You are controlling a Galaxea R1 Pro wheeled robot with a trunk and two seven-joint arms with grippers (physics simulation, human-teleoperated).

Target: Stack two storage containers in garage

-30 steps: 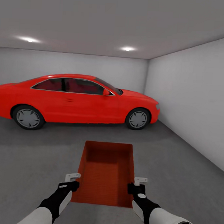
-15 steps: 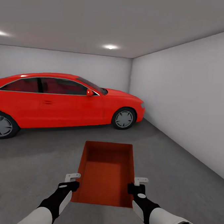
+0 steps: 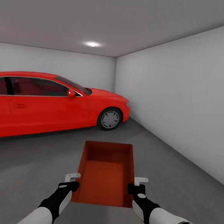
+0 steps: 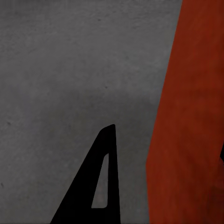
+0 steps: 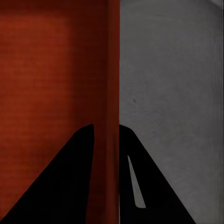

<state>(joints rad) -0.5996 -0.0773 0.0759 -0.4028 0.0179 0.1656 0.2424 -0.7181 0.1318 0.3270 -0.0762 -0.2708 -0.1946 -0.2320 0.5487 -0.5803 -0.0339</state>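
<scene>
While the head view looks across the garage, an orange-red storage container [image 3: 105, 173] sits at the lower centre of the frame, open top up, carried between the two arms above the dark grey floor [image 3: 174, 169]. The left end effector [image 3: 75, 182] is at the container's left wall near its closest corner, and the right end effector [image 3: 133, 186] is at the matching spot on the right wall. In the right wrist view, the right end effector [image 5: 106, 149] has one dark finger inside the bin and one outside, with the thin orange wall [image 5: 109, 93] pinched between them, so it is closed narrowly on the container. In the left wrist view, one dark finger [image 4: 100, 186] stands apart from the orange wall [image 4: 186, 121] with grey floor between, and the other finger is barely visible at the frame's right edge, so whether the left end effector actually clamps the wall cannot be told. A red car [image 3: 49, 101] fills the middle left of the head view, parked side-on with its front wheel near the centre. A plain white wall [image 3: 179, 96] runs along the right of the frame, meeting the back wall behind the car's nose, and a round ceiling light [image 3: 92, 44] glows at the upper centre left.
</scene>
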